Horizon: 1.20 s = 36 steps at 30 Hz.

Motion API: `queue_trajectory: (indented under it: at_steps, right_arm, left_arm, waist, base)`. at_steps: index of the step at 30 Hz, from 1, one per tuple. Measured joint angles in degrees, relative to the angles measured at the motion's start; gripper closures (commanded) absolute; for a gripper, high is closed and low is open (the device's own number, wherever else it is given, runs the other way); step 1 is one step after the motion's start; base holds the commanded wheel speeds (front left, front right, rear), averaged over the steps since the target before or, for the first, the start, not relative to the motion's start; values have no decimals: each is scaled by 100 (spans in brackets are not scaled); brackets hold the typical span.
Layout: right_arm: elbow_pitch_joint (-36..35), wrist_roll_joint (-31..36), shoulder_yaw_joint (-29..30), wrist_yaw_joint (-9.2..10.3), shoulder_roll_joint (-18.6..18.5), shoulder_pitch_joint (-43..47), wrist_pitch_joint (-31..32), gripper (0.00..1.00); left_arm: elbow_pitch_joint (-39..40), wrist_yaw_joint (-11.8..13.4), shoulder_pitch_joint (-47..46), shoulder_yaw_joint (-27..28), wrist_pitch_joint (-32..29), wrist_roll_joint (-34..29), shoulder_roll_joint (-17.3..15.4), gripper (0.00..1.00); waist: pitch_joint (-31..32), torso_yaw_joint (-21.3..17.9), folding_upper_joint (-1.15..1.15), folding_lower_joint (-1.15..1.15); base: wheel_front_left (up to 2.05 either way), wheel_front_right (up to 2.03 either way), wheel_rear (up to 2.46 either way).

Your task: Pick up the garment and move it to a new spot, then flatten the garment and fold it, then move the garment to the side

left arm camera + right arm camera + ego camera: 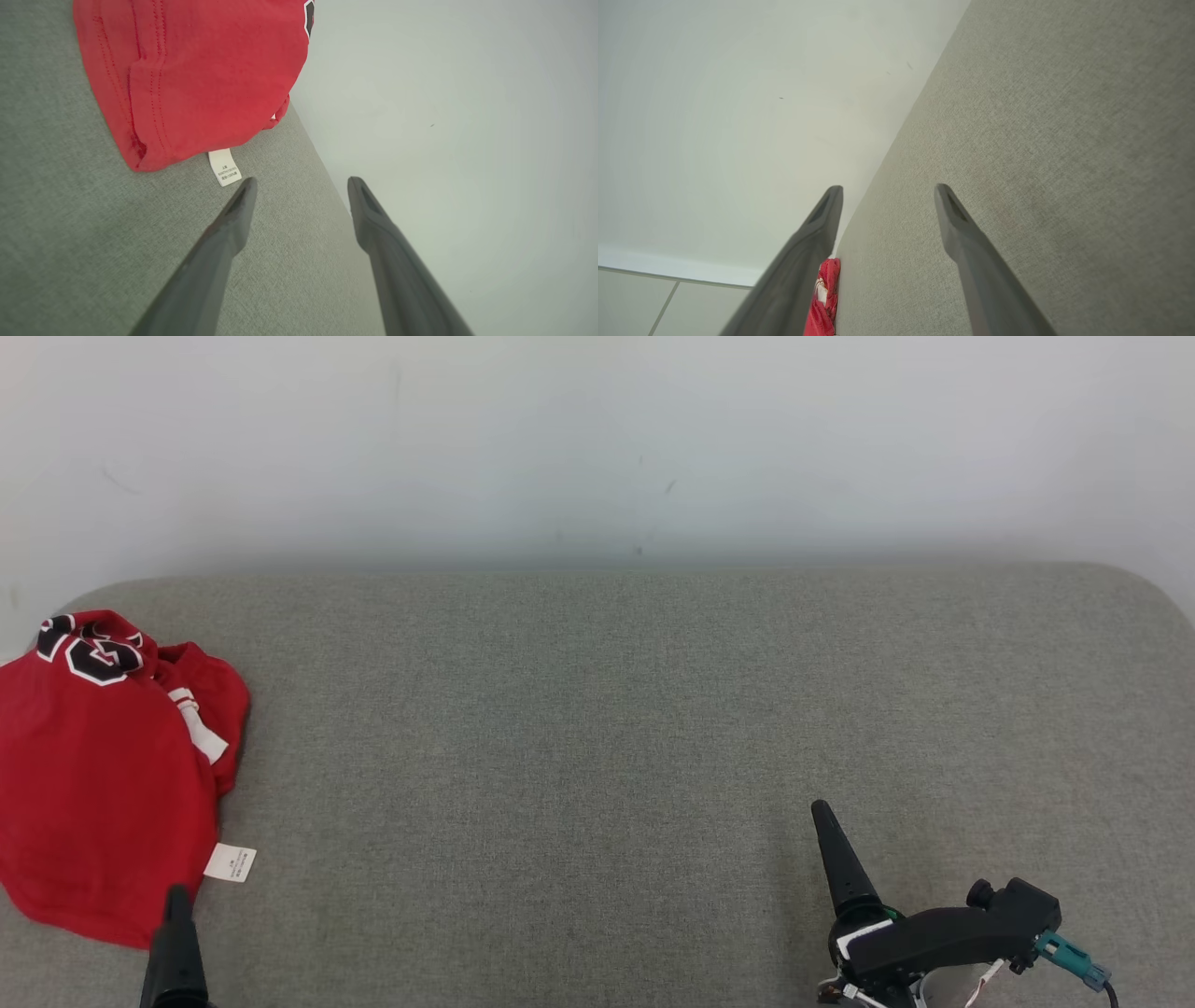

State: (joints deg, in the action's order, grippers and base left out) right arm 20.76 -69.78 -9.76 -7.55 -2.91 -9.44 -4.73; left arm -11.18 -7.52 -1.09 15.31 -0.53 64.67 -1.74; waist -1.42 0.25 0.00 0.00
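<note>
The garment (pixel 98 775) is a red jersey with black-and-white numerals, bunched at the far left of the grey cushioned surface (pixel 597 728). A white care tag (pixel 231 862) sticks out at its lower right edge. My left gripper (pixel 175 902) shows one dark finger at the garment's near edge. In the left wrist view my left gripper (pixel 302 184) stands open and empty, just short of the garment (pixel 196 79) and its tag (pixel 225 167). My right gripper (pixel 822 814) sits at the lower right, far from the garment. It is open and empty in the right wrist view (pixel 886 192), where the garment (pixel 824 298) shows far off.
A pale wall (pixel 597 439) runs behind the surface's far edge. The surface's rounded corners show at the far left and far right. White floor tiles (pixel 654 303) show in the right wrist view.
</note>
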Motion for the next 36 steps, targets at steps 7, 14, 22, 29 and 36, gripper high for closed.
queue_trajectory:
  at_steps: [7,14,22,29,36]
  right_arm:
    - [-222,851,33,0,0,154,-113,0]
    - [-447,1783,40,0,0,279,-203,0]
    - [-600,2550,81,0,0,434,-319,0]
    - [-737,3169,177,0,0,531,-409,0]
    - [-837,3696,250,0,0,663,-492,0]
  left_arm:
    - [118,0,69,-227,157,-965,-9,0]
    - [165,0,91,-410,310,-1759,-19,0]
    - [171,129,112,-582,491,-2503,-33,0]
    - [160,308,151,-684,617,-3097,-42,0]
    - [157,438,203,-828,754,-3578,-65,0]
  waist:
    - [-4,-2,0,0]
    - [-6,-7,0,0]
    - [-7,-12,0,0]
    - [-8,-17,0,0]
    - [6,-18,0,0]
  base:
    - [0,0,0]
    - [0,0,0]
    - [0,0,0]
    - [0,0,0]
    - [0,0,0]
